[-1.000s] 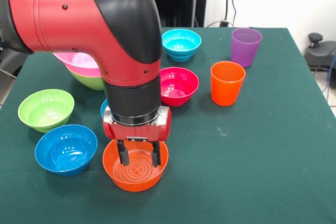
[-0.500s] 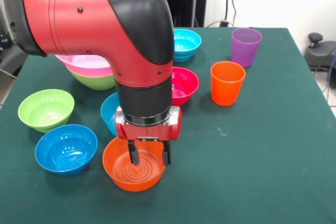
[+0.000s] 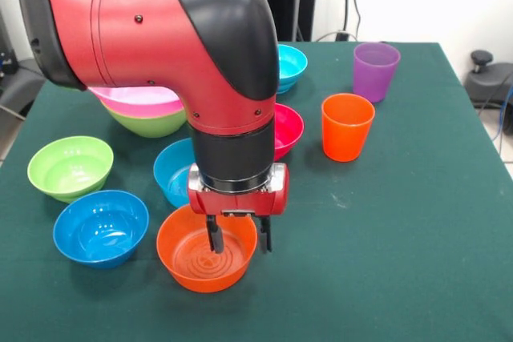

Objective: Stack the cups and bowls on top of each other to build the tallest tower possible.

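My gripper point(image 3: 239, 239) is open and low over the right rim of the orange bowl point(image 3: 192, 260) at the table's front. One finger point(image 3: 215, 238) is inside the bowl and the other is outside its rim. The tower stands at the back left: the huge pink bowl point(image 3: 136, 102) nested in a large lime green bowl point(image 3: 148, 124). The orange cup point(image 3: 346, 126) and the purple cup point(image 3: 375, 70) stand upright at the right. A magenta-red bowl point(image 3: 287, 127) and a cyan bowl point(image 3: 290, 62) are partly hidden behind my arm.
A small lime green bowl point(image 3: 70, 166) and a blue bowl point(image 3: 100, 226) sit at the left. Another blue bowl point(image 3: 172, 170) sits just behind the orange one, partly hidden by my arm. The green table point(image 3: 401, 238) stretches to the right.
My arm has moved to the picture's right. The gripper went from over the orange bowl's middle to its right rim, with one finger now outside the bowl.
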Available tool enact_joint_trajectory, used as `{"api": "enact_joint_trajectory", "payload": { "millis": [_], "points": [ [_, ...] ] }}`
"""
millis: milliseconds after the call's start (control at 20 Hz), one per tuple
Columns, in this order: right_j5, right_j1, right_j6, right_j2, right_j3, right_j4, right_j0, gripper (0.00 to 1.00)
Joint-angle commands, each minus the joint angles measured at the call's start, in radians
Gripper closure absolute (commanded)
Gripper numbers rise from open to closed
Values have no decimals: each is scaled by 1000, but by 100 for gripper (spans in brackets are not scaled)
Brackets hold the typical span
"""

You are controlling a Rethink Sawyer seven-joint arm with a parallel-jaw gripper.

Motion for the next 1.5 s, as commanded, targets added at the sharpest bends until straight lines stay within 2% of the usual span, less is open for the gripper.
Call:
{"api": "enact_joint_trajectory", "payload": {
  "millis": [50, 450, 800, 850, 1200, 1350, 1500],
  "points": [
    [-27, 49, -103, 1, 64, -28, 21, 0],
    [-37, 79, -112, 19, 68, -12, 5, 0],
    [-100, 82, -115, 24, 68, -25, 0, 0],
    [-107, 82, -115, 24, 70, -24, 0, 100],
    [-137, 83, -132, 29, 66, -35, -2, 100],
    [-167, 72, -101, 12, 70, -47, 9, 100],
    [-130, 34, -61, -18, 88, -39, 28, 100]
  ]
}}
